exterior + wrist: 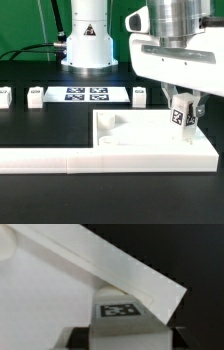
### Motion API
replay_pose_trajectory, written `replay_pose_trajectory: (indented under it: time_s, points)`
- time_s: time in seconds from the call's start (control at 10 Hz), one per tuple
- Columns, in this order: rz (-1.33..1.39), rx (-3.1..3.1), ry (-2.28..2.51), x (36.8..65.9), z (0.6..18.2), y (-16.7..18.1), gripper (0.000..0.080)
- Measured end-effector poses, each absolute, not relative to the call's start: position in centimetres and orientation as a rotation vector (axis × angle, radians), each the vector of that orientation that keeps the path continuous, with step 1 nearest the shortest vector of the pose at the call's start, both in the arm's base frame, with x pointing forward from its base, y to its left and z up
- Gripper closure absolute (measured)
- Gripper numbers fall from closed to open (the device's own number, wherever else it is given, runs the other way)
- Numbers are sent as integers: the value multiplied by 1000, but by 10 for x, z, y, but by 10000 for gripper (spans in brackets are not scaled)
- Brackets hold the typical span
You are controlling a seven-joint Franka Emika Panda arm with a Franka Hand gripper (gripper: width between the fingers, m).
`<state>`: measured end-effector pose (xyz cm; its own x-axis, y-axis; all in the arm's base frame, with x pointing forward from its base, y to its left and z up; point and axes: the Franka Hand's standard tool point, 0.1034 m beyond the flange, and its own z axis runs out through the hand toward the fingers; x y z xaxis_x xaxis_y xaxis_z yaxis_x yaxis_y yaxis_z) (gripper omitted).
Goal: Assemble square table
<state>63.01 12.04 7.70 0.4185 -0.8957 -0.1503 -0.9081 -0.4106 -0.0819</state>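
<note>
Closest in, the long white L-shaped rail (50,157) lies on the bench (40,125), left of and below the end effector (184,120). Well to its left stand a loose leg (5,97), a second leg (37,96), the marker board (85,95) and a third leg (140,94). The end effector grasps the held leg (181,112) upright, long axis vertical and tag toward the exterior camera, over the flat, rim-up tabletop (140,137) by its rim.
</note>
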Motion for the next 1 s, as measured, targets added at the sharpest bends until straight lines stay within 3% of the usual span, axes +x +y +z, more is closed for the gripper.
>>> replay_pose_trajectory:
  time_s: [0.3,0.4,0.5,0.6,1.0]
  points:
    - [120,-2538,1577,630,77,121,502]
    - [113,-2587,1491,630,77,121,279]
    - [106,-2631,1408,630,77,122,279]
    - [96,-2694,1275,629,77,125,176]
    - [37,-2900,654,631,79,132,150]
